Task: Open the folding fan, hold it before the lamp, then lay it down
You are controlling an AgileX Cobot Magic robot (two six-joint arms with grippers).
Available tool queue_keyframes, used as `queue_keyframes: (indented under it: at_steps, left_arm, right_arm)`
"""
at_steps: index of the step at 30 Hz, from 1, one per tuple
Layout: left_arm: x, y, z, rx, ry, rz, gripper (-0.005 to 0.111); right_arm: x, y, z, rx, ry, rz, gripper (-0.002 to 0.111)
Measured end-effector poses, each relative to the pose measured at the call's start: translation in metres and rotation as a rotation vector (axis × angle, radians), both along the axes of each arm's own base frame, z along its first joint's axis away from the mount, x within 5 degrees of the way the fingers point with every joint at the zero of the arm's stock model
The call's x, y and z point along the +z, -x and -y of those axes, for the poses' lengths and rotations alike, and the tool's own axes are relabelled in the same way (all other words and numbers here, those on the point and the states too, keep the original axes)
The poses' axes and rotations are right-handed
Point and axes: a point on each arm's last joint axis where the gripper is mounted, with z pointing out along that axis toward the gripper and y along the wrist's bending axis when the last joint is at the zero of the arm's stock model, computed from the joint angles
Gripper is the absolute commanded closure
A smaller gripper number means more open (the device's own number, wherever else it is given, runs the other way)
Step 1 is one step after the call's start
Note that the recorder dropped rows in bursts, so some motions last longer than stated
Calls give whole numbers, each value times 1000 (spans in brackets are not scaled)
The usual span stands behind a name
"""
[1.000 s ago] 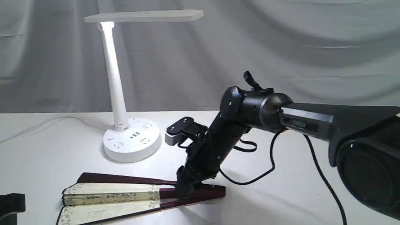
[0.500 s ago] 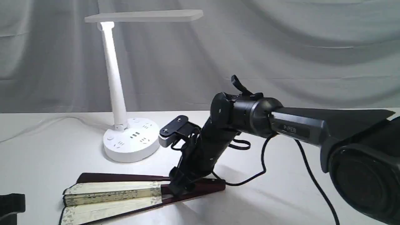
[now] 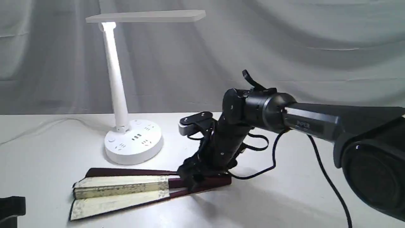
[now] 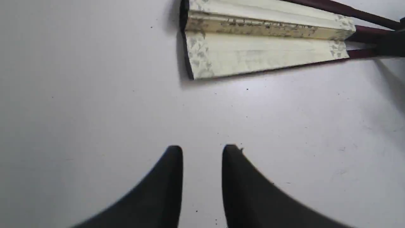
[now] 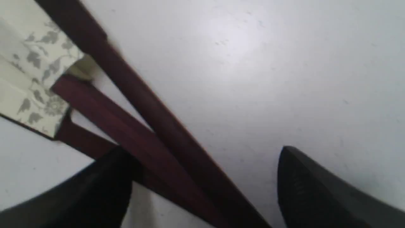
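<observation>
The folding fan [image 3: 120,186] lies on the white table in front of the lamp [image 3: 115,79], partly spread, with cream folds and dark maroon ribs. The lamp stands upright at the back left, its flat head lit. My right gripper [image 3: 190,177] is down over the ribs near the pivot end. In the right wrist view its fingers stand wide apart [image 5: 204,150], and the maroon ribs [image 5: 133,95] run between them on the table. My left gripper [image 4: 202,152] hovers over bare table, a narrow gap between its fingers and nothing in it, the fan's leaf [image 4: 262,53] a short way ahead.
The lamp's round base [image 3: 133,141] with sockets sits just behind the fan, and a white cord [image 3: 41,125] runs off to the left. A black cable [image 3: 319,164] hangs from the right arm. Grey cloth hangs behind the table. A black part [image 3: 11,207] shows at the lower left edge.
The right gripper has opened wider over the ribs and shifted a little right and back. The fan has slid slightly right and its spread has narrowed. The left gripper looks unchanged.
</observation>
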Motion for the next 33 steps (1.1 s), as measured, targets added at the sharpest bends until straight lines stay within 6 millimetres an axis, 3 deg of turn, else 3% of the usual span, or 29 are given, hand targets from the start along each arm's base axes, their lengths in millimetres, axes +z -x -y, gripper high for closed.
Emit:
queue_keyframes:
  at_steps: [4, 10, 20, 33]
  left_arm:
    - [0, 0, 0, 0, 0, 0, 85]
    - [0, 0, 0, 0, 0, 0, 85]
    - [0, 0, 0, 0, 0, 0, 85]
    - [0, 0, 0, 0, 0, 0, 85]
  right_arm:
    - [1, -3, 14, -130, -16, -58, 48]
    - [3, 2, 23, -177, 26, -138, 48]
    - [4, 11, 29, -82, 118, -208, 48]
    - [7, 19, 29, -32, 86, -288, 48]
